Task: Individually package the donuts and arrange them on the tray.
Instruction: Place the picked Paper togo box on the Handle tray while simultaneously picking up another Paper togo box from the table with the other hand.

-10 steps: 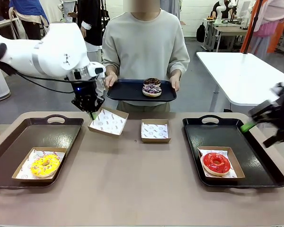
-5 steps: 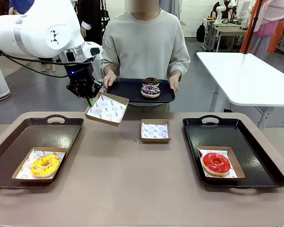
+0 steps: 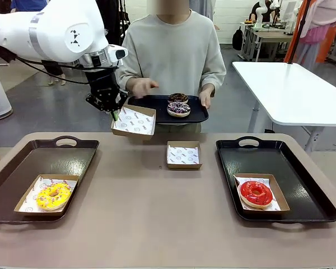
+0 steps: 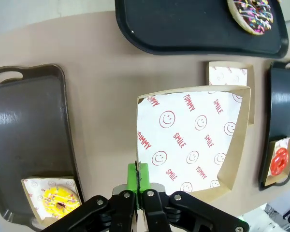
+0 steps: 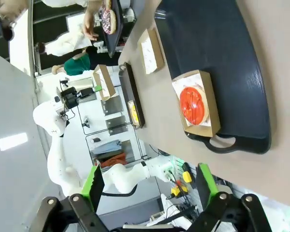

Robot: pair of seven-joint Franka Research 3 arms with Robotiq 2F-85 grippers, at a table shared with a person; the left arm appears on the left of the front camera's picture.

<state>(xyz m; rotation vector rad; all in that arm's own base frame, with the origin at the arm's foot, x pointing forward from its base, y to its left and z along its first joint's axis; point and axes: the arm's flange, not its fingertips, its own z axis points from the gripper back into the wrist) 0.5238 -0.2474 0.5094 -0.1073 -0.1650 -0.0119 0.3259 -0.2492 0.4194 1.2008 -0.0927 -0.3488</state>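
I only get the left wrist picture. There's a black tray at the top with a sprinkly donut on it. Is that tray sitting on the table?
Observer: No. A person standing at the far side of the table holds that tray up in the air.
Operator: Is there just one donut on it?
Observer: Two. A brown donut sits just behind the purple one.
Operator: What's the other arm doing?
Observer: The right end effector is open and empty. It looks from the side at the tray that has the red donut on it.
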